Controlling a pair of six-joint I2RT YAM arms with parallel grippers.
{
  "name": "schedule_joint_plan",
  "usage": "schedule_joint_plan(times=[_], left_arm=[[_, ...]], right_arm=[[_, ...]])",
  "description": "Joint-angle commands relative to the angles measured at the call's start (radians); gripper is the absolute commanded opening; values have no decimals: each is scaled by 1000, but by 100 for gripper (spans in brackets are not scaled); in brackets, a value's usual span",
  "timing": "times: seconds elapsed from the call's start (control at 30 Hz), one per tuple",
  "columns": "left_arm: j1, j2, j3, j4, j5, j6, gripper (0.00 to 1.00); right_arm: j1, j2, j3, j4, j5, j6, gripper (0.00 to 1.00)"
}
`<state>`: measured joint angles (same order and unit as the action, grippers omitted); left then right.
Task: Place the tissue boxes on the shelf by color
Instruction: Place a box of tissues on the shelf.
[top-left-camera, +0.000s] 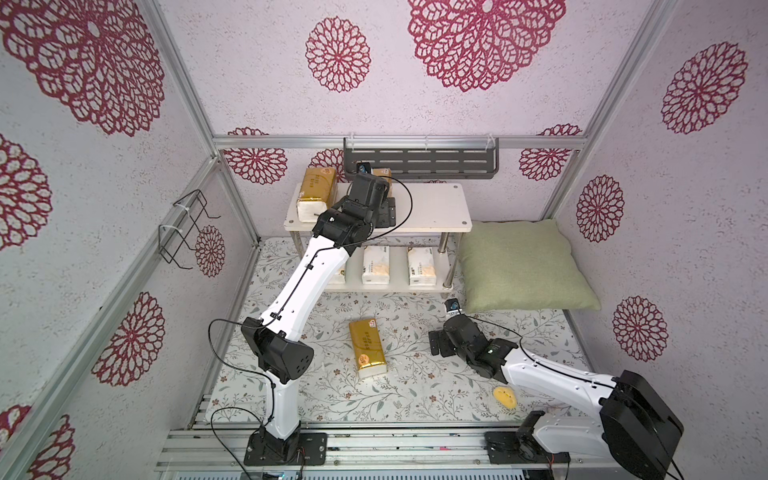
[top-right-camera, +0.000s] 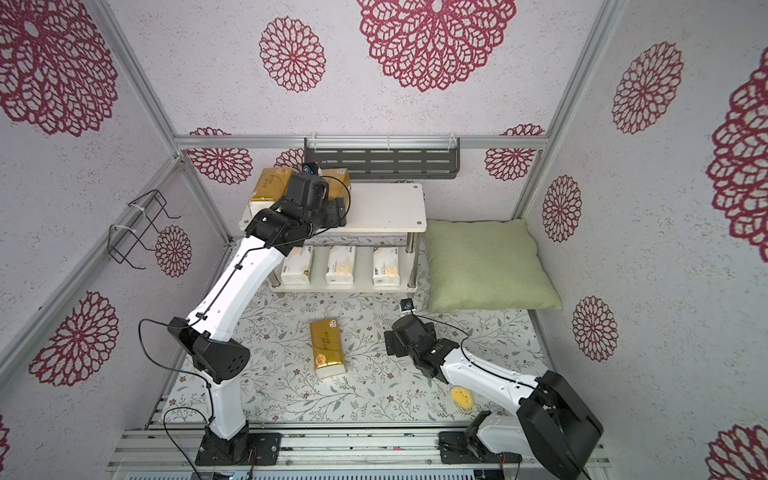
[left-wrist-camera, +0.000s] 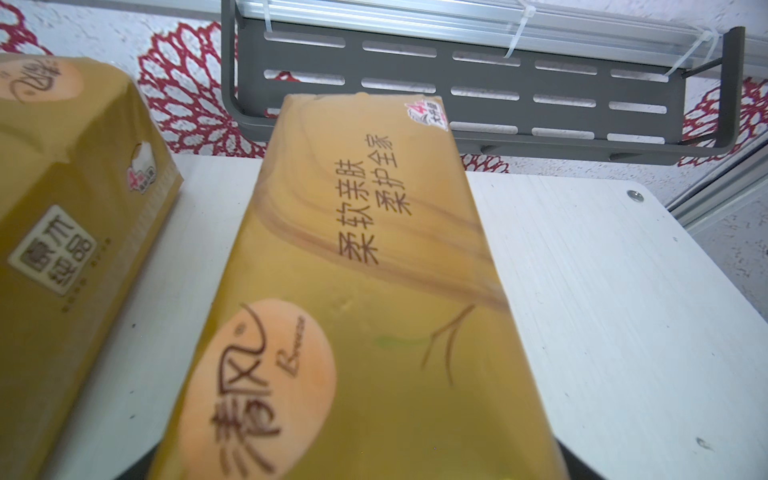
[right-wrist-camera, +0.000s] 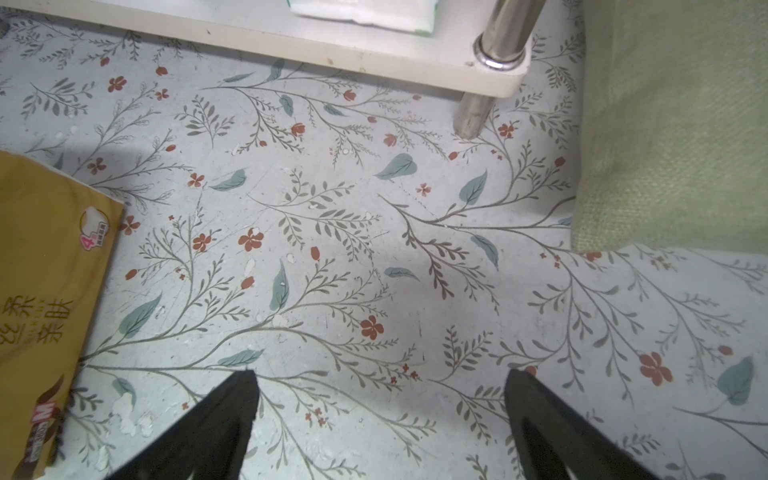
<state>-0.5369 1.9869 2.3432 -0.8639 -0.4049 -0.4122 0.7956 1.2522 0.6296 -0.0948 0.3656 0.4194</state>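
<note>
Left wrist: glossy brick-shaped gold pack (left-wrist-camera: 361, 291) on smooth white shelf (left-wrist-camera: 602, 311) — left tool (top-left-camera: 386, 210) state unclear; right tool (right-wrist-camera: 382, 376) agape.

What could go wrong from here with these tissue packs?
The left gripper is low over a gold pack on the shelf's top board; retreating could drag it or bump the other gold pack beside it. The third gold pack, on the mat, must go near the grey wall rack, which a high approach might clip.
</note>
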Motion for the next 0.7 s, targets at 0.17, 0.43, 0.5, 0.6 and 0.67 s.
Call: schedule_joint_plan(times=[0.17, 0.43, 0.5, 0.6, 0.67], left_arm=[[5, 31, -11, 68, -38, 1, 88], [3, 17, -16, 69, -34, 6, 99], [2, 16, -17, 71, -33, 9, 97], [1, 8, -18, 75, -34, 10, 98], [0, 3, -22, 80, -31, 10, 97]], right_arm=[[6, -17, -7, -1, 15, 13, 99], [5, -7, -4, 7, 10, 9, 99], [6, -4, -1, 9, 9, 9, 99], [6, -5, 1, 10, 9, 8, 99], [7, -6, 1, 9, 9, 9, 99]])
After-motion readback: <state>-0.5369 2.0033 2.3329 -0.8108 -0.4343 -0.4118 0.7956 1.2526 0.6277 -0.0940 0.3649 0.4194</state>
